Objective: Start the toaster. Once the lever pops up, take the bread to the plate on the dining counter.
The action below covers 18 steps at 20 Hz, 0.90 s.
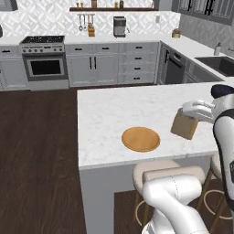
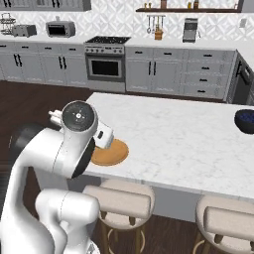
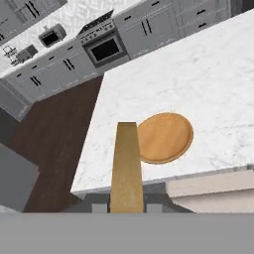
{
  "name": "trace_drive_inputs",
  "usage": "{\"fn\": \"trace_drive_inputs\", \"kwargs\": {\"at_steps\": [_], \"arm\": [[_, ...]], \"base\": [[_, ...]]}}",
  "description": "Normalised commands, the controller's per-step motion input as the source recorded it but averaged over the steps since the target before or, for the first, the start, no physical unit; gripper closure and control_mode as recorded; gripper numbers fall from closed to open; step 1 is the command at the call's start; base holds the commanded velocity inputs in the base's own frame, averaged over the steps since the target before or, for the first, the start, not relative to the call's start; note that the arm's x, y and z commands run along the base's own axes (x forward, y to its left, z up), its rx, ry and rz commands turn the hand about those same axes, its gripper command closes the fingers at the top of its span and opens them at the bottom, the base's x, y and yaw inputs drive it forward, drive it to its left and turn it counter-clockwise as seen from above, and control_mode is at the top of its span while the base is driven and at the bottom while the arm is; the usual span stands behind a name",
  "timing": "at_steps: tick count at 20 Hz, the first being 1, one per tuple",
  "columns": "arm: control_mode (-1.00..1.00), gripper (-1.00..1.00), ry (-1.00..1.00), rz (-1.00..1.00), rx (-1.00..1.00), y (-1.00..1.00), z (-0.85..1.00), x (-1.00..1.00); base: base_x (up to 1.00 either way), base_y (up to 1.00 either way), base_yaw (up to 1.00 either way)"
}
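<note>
My gripper is shut on the bread, a tan-brown slice that hangs tilted above the dining counter, to the right of the plate. In the hand view the bread shows edge-on between the finger tips, and the round wood-coloured plate lies just right of it, near the counter's front edge. From the right base view, my own arm covers part of the plate. The grey toaster stands far off on the back counter at the left.
A dark blue bowl sits at the dining counter's right end. Padded stools stand under its near edge. Dark wood floor lies left of the counter, with the oven and grey cabinets along the back wall.
</note>
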Motion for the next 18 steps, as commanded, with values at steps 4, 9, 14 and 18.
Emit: {"fn": "trace_drive_inputs", "kwargs": {"at_steps": [4,9,14,18], "arm": [[-1.0,1.0,-0.13,0.41,0.06,0.02,-0.65,0.57],[-1.0,1.0,-0.07,0.21,0.0,0.19,-0.67,0.81],[-1.0,1.0,0.0,0.09,0.0,0.32,-0.44,0.84],[-1.0,1.0,0.0,0.0,0.0,0.24,-0.3,0.47]], "base": [[0.0,0.0,0.0],[0.0,0.0,0.0],[0.0,0.0,0.0],[0.0,0.0,0.0]]}}
